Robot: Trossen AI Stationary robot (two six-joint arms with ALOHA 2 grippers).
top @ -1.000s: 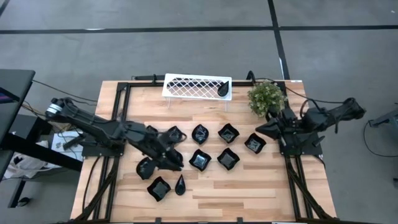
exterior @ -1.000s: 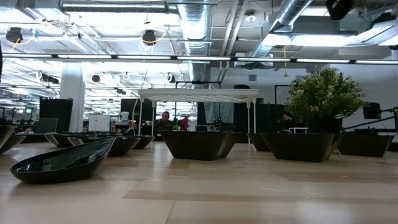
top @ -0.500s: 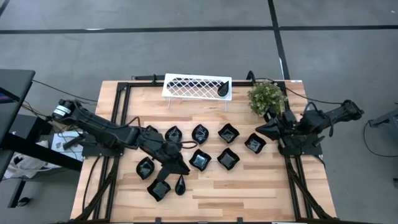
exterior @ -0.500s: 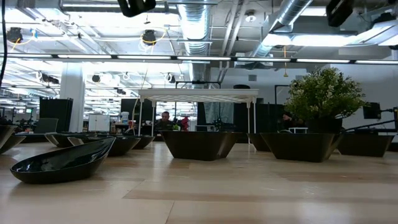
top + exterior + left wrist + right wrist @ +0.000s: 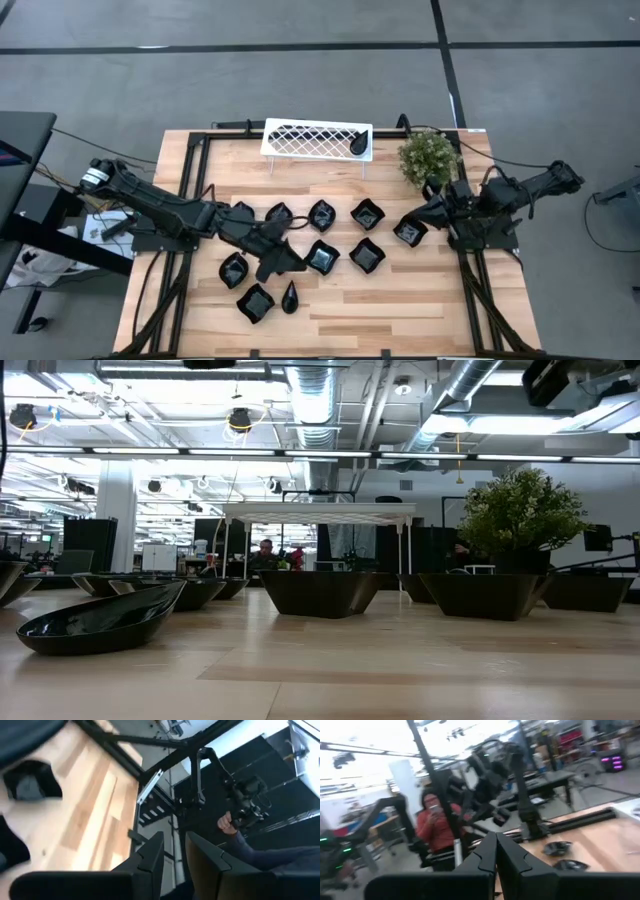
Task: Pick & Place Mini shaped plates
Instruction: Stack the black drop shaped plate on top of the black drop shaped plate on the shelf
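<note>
Black plates (image 5: 322,257) lie mid-table; left gripper (image 5: 283,262) hovers over them, slightly parted, holding nothing. Right gripper (image 5: 412,217) waits clenched. Next move likely: descend onto one plate.

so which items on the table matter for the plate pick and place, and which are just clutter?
Job items:
- mini shaped plates, black, spread over the table
- one teardrop plate already on the white rack
- white lattice rack, where the plates go

Just lying about:
- green plant

Open-plan lab, exposed ducts (image 5: 320,395), desks
</note>
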